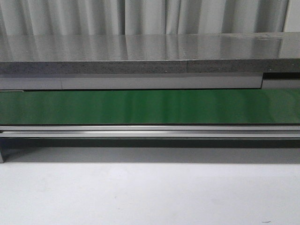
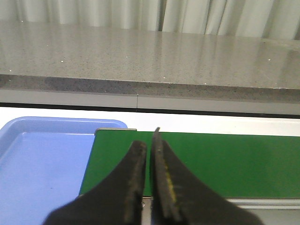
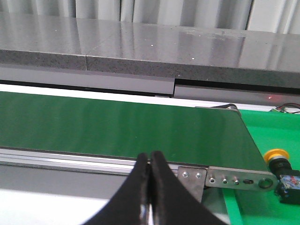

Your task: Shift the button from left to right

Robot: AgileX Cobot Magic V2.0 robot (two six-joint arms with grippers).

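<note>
Beside belt [image 3: 117,124] end, button [image 3: 277,159], seemingly unobstructed

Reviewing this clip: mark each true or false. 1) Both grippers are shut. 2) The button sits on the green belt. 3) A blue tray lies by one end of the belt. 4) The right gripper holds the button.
1) True: the left gripper and right gripper both show fingers pressed together.
2) False: the button rests on a green surface past the end of the green belt.
3) True: the blue tray lies there in the left wrist view.
4) False: it holds nothing.
</note>
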